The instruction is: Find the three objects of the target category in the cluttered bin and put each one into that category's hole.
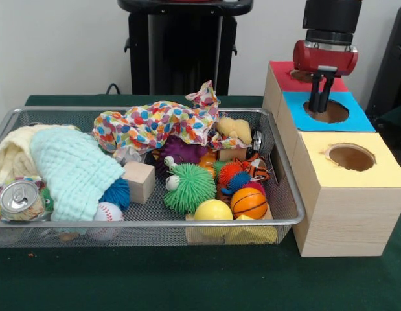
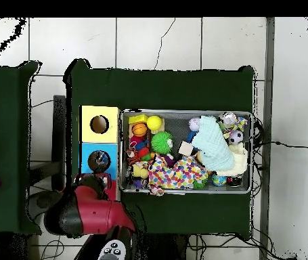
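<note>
The wire mesh bin (image 1: 155, 223) stands on the green table, full of toys and cloths; it also shows in the overhead view (image 2: 183, 112). No clear plastic bottle shows in either view. The blue-surround hole (image 1: 333, 113) is in the middle section of the pale wooden box (image 1: 346, 220), right of the bin. My gripper (image 1: 320, 107) hangs slightly tilted over this hole with its tips at the hole's left rim. Nothing shows in its grasp. In the overhead view the red arm (image 2: 89, 210) reaches to the blue hole (image 2: 99, 161).
A silver soda can (image 1: 19, 196) lies at the bin's left front. A mint cloth (image 1: 74, 172), a spotted cloth (image 1: 155, 123), a wooden block (image 1: 139, 181), a green spiky ball (image 1: 189, 188), a yellow ball (image 1: 213, 210) and a small basketball (image 1: 249, 202) fill the bin. The red hole (image 1: 302, 76) and the yellow hole (image 1: 351, 157) flank the blue one.
</note>
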`<state>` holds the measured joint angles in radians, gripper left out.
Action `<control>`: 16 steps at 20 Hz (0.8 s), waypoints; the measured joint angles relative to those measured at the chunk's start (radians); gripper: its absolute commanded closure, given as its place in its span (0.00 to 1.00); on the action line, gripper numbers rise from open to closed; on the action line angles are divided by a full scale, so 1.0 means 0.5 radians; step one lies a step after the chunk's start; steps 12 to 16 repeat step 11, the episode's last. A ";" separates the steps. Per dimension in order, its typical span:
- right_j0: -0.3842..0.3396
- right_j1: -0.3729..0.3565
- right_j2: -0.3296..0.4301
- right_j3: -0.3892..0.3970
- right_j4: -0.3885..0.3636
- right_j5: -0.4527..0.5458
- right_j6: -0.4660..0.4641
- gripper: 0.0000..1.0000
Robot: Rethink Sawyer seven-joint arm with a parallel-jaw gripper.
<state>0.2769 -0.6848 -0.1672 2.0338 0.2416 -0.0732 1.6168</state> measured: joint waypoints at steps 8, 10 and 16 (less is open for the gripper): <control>0.022 -0.214 -0.093 0.002 -0.001 0.317 0.000 1.00; -0.002 -0.271 -0.097 0.003 -0.002 0.381 0.000 1.00; -0.026 -0.312 -0.098 0.003 -0.002 0.416 0.000 1.00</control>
